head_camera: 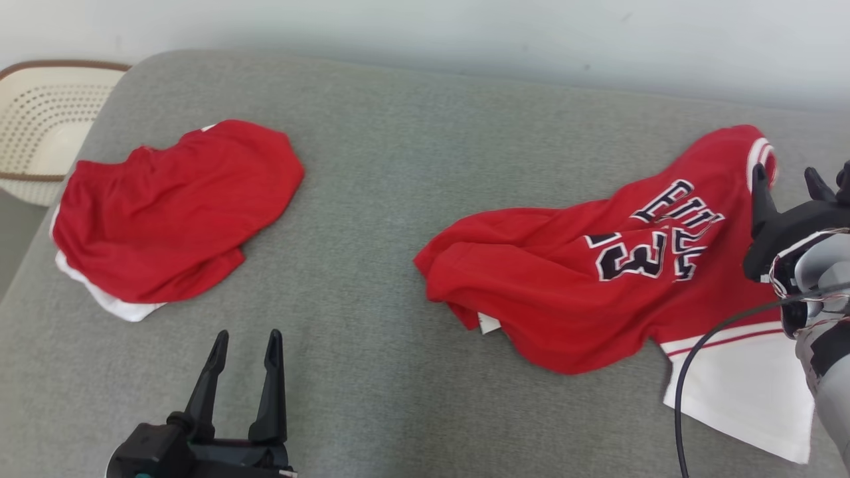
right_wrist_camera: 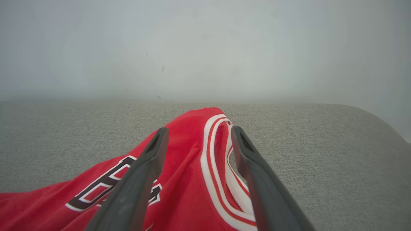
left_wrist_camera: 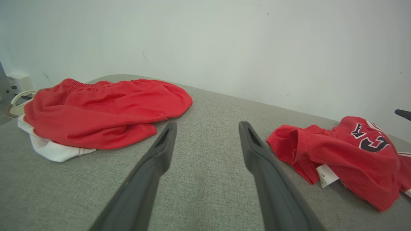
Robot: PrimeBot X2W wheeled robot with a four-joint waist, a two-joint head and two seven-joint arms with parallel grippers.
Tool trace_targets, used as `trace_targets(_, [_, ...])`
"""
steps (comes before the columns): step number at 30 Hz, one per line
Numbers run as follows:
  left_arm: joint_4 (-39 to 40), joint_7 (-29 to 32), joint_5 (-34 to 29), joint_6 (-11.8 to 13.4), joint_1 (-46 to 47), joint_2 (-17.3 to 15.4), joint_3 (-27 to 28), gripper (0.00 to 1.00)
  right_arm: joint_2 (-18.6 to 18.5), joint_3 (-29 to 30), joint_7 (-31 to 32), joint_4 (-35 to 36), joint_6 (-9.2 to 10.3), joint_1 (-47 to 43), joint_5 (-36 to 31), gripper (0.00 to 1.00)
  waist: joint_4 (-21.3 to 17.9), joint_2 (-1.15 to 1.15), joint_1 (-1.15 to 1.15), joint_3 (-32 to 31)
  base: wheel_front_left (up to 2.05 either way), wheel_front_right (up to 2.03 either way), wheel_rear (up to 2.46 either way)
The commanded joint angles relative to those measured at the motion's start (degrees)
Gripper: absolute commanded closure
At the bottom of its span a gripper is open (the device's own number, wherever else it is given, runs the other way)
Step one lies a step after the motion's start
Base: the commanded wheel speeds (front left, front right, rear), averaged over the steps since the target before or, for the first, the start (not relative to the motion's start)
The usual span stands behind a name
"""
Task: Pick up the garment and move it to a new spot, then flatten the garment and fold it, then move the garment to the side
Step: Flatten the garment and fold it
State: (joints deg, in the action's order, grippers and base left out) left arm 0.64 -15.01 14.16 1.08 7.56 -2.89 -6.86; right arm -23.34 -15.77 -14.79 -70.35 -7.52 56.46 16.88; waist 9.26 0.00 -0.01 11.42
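Note:
The garment, a red jersey (head_camera: 564, 279) with dark "BULLS" lettering and white trim, lies crumpled on the right of the grey cushion (head_camera: 398, 166). My right gripper (head_camera: 787, 176) hovers open at the jersey's striped far end. In the right wrist view the jersey (right_wrist_camera: 186, 179) lies loose between and under the spread fingers of that gripper (right_wrist_camera: 199, 130), not pinched. My left gripper (head_camera: 248, 338) stands open over bare cushion near the front edge, holding nothing. In the left wrist view the jersey (left_wrist_camera: 353, 154) sits to the right of the left gripper (left_wrist_camera: 208, 125).
Red shorts (head_camera: 172, 206) with a white edge lie bunched at the cushion's left, also seen as the shorts (left_wrist_camera: 102, 109) in the left wrist view. A cream perforated basket (head_camera: 40, 119) stands off the left edge. A pale wall runs behind. Bare cushion separates the two clothes.

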Motion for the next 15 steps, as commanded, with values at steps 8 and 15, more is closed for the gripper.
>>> trace_targets(8, [0.6,-0.22,-0.7,-0.24,-1.63,0.0,0.96,0.0,0.87,5.02,-0.38,18.33,0.05,-11.42,-0.06,0.0,-4.19,0.0,0.01,-2.08,0.0,0.0,0.0])
trace_targets(15, [0.59,-0.21,-0.95,-0.42,-2.49,-0.01,1.66,0.0,4.74,9.08,-0.38,33.55,0.05,-23.59,-1.23,0.0,-5.84,0.0,0.01,-3.45,0.0,0.0,0.0])
